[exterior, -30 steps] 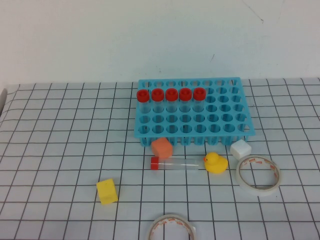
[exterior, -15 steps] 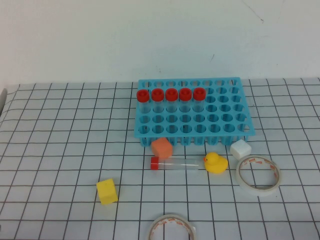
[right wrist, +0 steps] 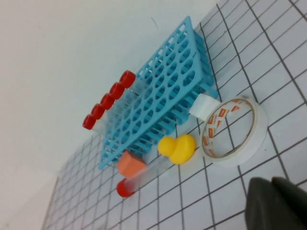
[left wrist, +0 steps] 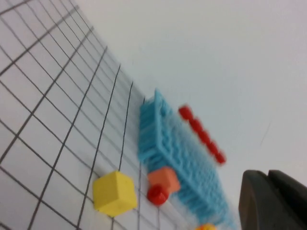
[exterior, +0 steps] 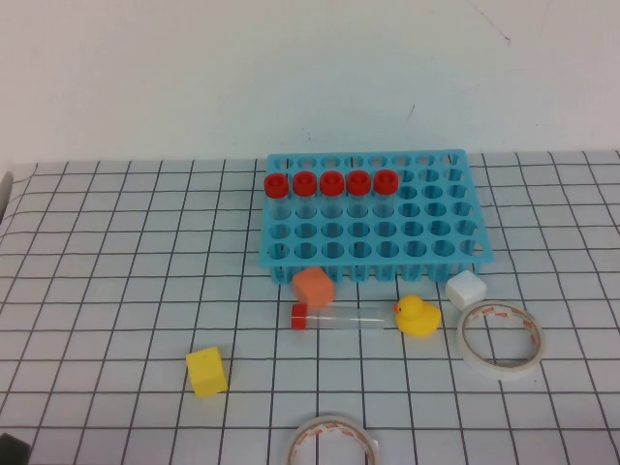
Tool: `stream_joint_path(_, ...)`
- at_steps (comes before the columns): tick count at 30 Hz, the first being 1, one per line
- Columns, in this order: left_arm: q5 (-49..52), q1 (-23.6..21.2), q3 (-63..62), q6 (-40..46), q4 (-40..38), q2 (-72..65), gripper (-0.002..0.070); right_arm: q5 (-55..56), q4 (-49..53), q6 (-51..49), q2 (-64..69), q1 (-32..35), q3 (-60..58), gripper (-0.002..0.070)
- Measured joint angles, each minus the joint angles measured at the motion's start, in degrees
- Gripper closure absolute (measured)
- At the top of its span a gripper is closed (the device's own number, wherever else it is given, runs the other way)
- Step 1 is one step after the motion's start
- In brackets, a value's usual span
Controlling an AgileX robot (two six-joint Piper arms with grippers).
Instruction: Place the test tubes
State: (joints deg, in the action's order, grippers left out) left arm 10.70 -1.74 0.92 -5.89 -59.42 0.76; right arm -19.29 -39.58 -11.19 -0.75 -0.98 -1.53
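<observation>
Left fingers (left wrist: 269, 201): clenched on nothing, off the tabletop (exterior: 116, 271) on my near-left side, well apart from the rack (exterior: 441, 208). A dark sliver at the near-left corner of the high view is likely that arm; cannot tell which part.

Right fingers (right wrist: 276, 203): clenched too, holding nothing, up above the tabletop on my near-right side. They are out of the high view. Of the things in their wrist view, the tape roll (exterior: 500, 339) is nearest.

Rack: blue, many holes, at the far middle of the gridded tabletop. 5 capped tubes (exterior: 332, 194) stand upright in 1 row, side by side, starting at the rack's left edge. All 5 caps are red. The other holes I can see hold nothing.

Loose test tube (exterior: 344, 317): lies flat on the tabletop just in front of the rack, red cap toward my left. Its clear end touches the yellow duck (exterior: 418, 316).

Orange cube (exterior: 313, 287): between the rack's front edge and the tube's capped end, close to both.

White cube (exterior: 466, 287): by the rack's front right corner, just behind the tape roll.

Yellow cube (exterior: 207, 372): alone at near-left, well apart from the rest.

A second tape roll (exterior: 332, 441) is cut by the near edge of the high view.
</observation>
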Motion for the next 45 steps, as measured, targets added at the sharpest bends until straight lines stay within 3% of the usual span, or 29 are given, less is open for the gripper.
stream_joint_path(5,8.9,0.0,-7.3,16.5,3.7,-2.7,0.0677,0.0,0.2,3.5,0.0,0.0,0.0,0.0678)
stream_joint_path(10,19.9,0.0,-19.6,29.1,11.9,-15.6,0.0676,0.0,0.2,4.7,0.0,0.0,0.0,0.0678)
stream_joint_path(15,31.3,0.0,-31.8,46.1,15.1,-30.2,0.0676,0.0,0.2,5.9,0.0,0.0,0.0,0.0678)
stream_joint_path(21,39.2,0.1,-43.6,55.8,22.7,-45.1,0.0676,0.0,0.2,6.8,0.0,0.0,0.0,0.0678)
stream_joint_path(25,42.7,6.1,-52.0,55.2,30.8,-56.1,0.0676,0.0,0.2,7.3,0.0,0.0,0.0,0.0678)
stream_joint_path(30,46.6,18.4,-60.3,46.5,45.1,-66.7,0.0676,0.0,0.2,8.1,0.0,0.0,0.0,0.0678)
stream_joint_path(35,50.0,30.8,-68.9,43.1,57.9,-76.3,0.0676,0.0,0.2,8.3,0.0,0.0,0.0,0.0678)
stream_joint_path(40,50.4,39.3,-77.9,39.4,64.0,-84.3,0.0676,0.0,0.2,8.3,0.0,0.0,0.0,0.0678)
stream_joint_path(45,50.8,43.4,-86.0,35.0,65.1,-93.2,0.0676,0.0,0.2,8.3,0.0,0.0,0.0,0.0678)
